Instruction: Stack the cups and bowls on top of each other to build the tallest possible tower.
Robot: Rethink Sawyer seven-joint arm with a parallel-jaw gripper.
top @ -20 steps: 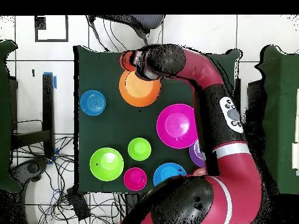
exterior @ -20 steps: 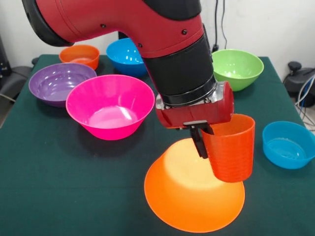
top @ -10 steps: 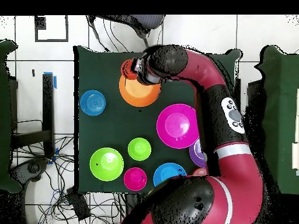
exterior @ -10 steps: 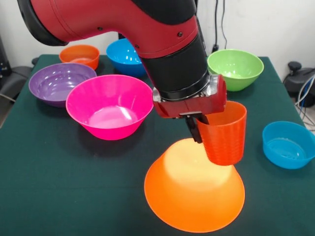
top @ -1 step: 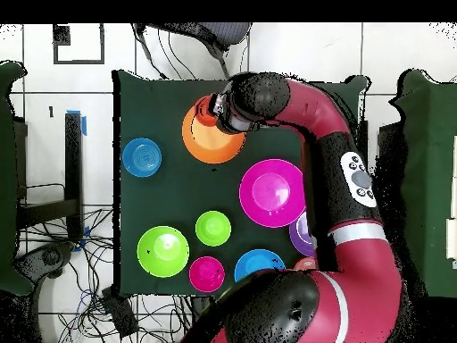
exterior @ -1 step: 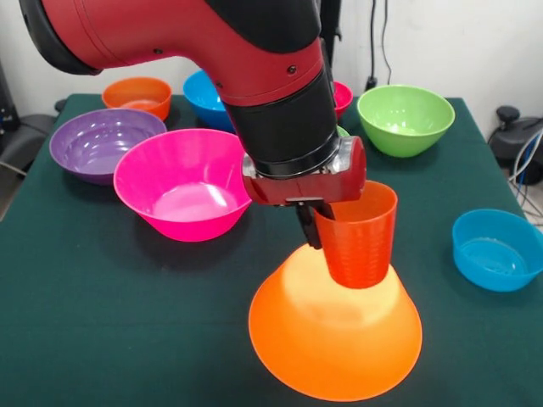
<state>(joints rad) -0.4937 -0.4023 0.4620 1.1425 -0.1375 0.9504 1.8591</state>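
My gripper [exterior @ -1 step: 327, 225] is shut on the rim of the orange-red cup [exterior @ -1 step: 357, 239], which stands upright with its mouth up. One dark finger [exterior @ -1 step: 307, 225] shows on the cup's left outside wall. The cup hangs over the top of the large orange bowl [exterior @ -1 step: 335, 343], which lies rim down as the tower's base near the table's front edge. I cannot tell whether the cup's bottom touches the bowl. In the overhead view the cup [top @ -1 step: 207, 112] and gripper [top @ -1 step: 215, 112] sit over the far part of the orange bowl [top @ -1 step: 212, 143].
A large pink bowl [exterior @ -1 step: 188, 182] stands left of the arm, with a purple bowl [exterior @ -1 step: 102, 142], small orange bowl [exterior @ -1 step: 138, 95] and blue bowl [exterior @ -1 step: 212, 95] behind it. A green bowl [exterior @ -1 step: 405, 117] is at the back right, a small blue bowl [exterior @ -1 step: 496, 248] at the right edge.
The arm has carried the cup leftward in the front view, from beside the orange bowl's right flank to above its middle. The bowls have not moved.
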